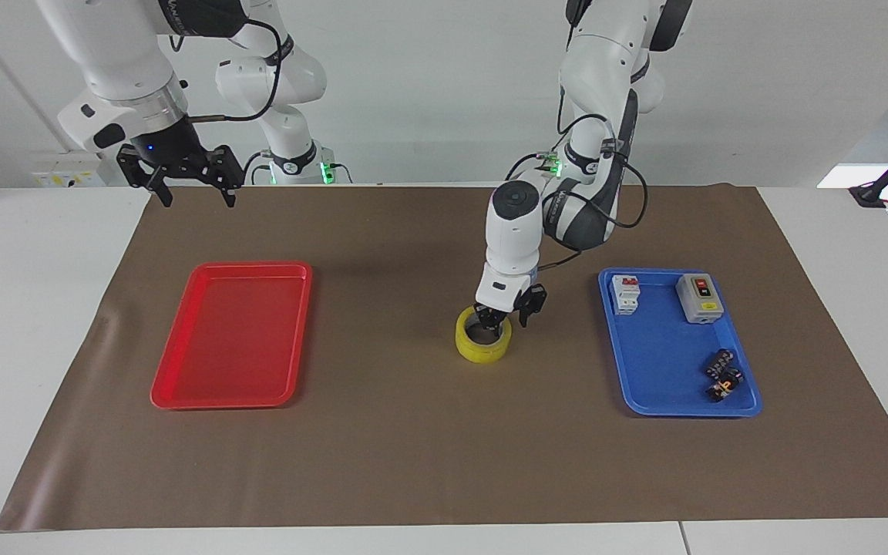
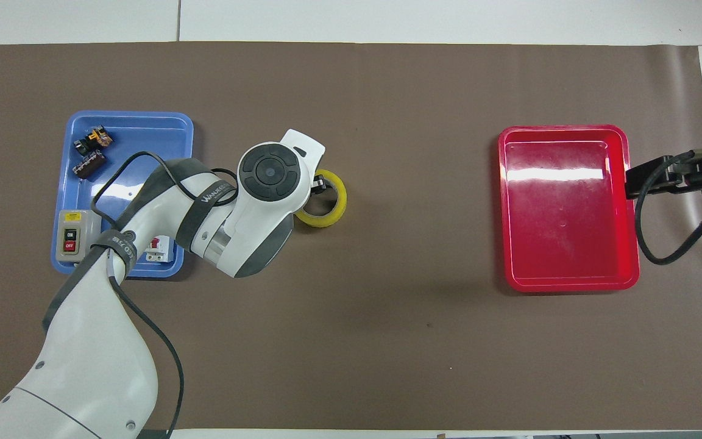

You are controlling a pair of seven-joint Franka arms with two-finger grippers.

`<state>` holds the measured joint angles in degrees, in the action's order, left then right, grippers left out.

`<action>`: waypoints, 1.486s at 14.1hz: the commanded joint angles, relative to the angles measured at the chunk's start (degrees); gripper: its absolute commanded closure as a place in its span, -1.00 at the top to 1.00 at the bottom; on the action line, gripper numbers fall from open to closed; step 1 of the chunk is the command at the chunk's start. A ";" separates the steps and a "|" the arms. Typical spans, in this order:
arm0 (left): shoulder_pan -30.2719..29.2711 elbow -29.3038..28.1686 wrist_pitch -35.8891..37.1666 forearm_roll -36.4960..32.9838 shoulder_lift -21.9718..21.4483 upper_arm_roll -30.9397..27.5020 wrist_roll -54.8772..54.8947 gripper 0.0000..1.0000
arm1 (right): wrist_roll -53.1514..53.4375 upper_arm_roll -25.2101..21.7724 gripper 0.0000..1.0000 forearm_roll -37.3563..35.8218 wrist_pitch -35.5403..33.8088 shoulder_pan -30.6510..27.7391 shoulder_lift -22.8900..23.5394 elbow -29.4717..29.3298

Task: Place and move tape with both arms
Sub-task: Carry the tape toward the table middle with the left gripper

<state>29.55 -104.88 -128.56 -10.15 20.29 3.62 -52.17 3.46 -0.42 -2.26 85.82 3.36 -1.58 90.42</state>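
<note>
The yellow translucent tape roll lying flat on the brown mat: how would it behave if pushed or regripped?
The yellow translucent tape roll lies flat on its side on the brown mat, so a push would probably slide it, not roll it. It looks like a stiff ring that holds its shape. Stood on edge, it would likely roll.

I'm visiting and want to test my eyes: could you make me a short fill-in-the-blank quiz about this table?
1. The yellow tape lies on the brown mat between the red tray and the ____ tray.
2. The ____ tray holds nothing.
3. The ____ gripper is at the tape.
4. The right gripper waits, jaws ____.

Missing: blue; red; left; open
</note>
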 commanded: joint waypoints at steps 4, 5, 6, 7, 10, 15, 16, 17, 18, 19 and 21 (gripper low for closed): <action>-6.51 -4.72 1.03 -0.76 -10.17 -0.02 1.09 1.00 | 1.72 0.68 1.00 3.49 6.63 3.64 -3.70 8.63; -7.31 -4.72 1.38 0.29 -11.05 -0.02 2.50 1.00 | 3.56 0.68 1.00 3.49 7.94 5.67 -2.48 8.46; -8.71 -4.72 1.73 1.78 -11.84 -0.02 4.95 1.00 | 6.27 0.68 1.00 3.57 9.09 7.95 -0.11 7.50; -10.11 -4.46 3.21 3.54 -12.64 -0.02 8.71 1.00 | 9.17 0.68 1.00 3.57 9.97 10.33 2.43 5.93; -15.03 -4.28 8.83 8.20 -16.41 -0.02 20.84 1.00 | 19.01 0.77 1.00 3.49 15.40 18.06 10.78 1.87; -23.38 -2.52 19.56 11.47 -21.86 -0.72 38.43 1.00 | 22.81 0.68 1.00 2.17 26.58 27.47 19.66 1.70; -25.14 -1.74 21.49 11.47 -22.13 -0.64 41.33 1.00 | 24.39 0.68 1.00 1.47 29.20 28.53 22.38 1.52; -25.85 0.36 24.38 11.47 -22.05 -0.72 43.88 1.00 | 25.88 0.68 1.00 0.77 32.36 30.63 24.93 1.43; -26.21 2.21 26.76 11.47 -21.87 -0.72 45.13 1.00 | 26.33 0.68 1.00 0.50 34.65 31.78 26.44 1.86; -27.25 4.14 28.43 11.47 -21.61 -0.72 45.66 1.00 | 26.51 0.68 1.00 0.59 36.59 31.88 27.58 2.48; -28.05 7.31 31.16 11.55 -21.00 -0.72 45.84 1.00 | 26.60 0.77 1.00 1.72 38.45 31.27 28.65 1.96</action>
<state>2.43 -101.62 -101.31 -0.09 -1.86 2.81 -8.04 29.82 0.46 -0.82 123.47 35.72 26.03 94.11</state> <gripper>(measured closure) 0.000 0.000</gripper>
